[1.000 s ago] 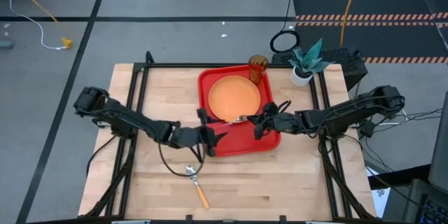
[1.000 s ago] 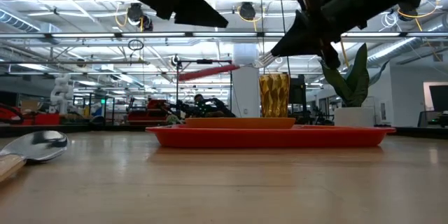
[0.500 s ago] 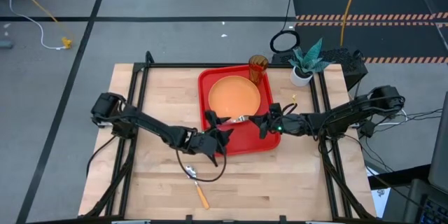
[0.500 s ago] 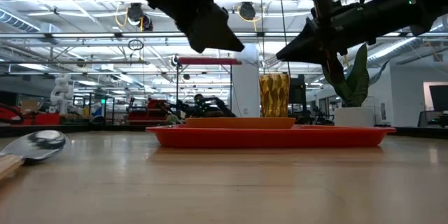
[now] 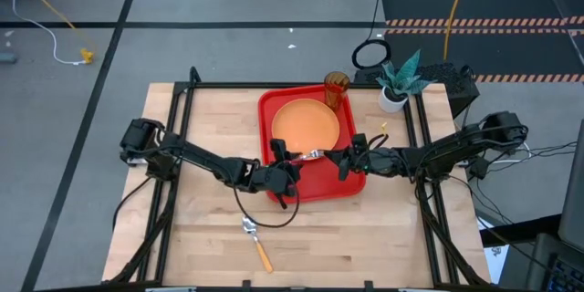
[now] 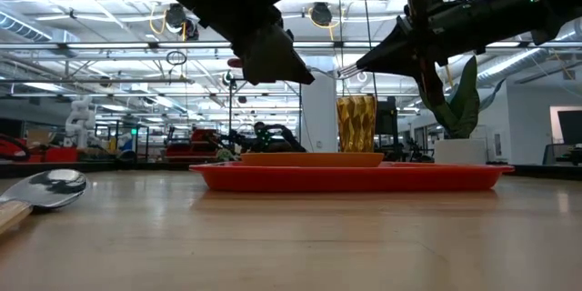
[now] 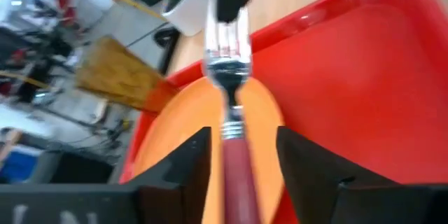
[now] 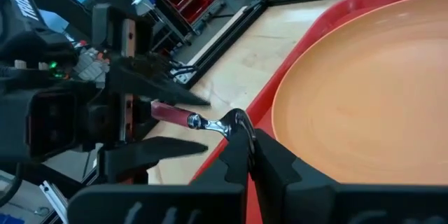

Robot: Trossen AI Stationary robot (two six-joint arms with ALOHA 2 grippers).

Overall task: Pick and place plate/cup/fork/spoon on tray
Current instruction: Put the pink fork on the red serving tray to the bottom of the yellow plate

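The red tray point(image 5: 310, 181) sits at centre frame with the orange plate point(image 5: 305, 124) on it and the cup point(image 5: 336, 88) at its upper right. My right gripper point(image 5: 339, 158) pinches the fork point(image 5: 303, 156) by its tines; my left gripper point(image 5: 286, 166), fingers spread around the handle, should close before I release. The spoon point(image 5: 256, 240) waits at lower centre.

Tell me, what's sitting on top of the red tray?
The orange plate lies on the red tray, and the amber cup stands at its far corner. The fork hangs above it between both tools; the tray floor under the plate is hidden.
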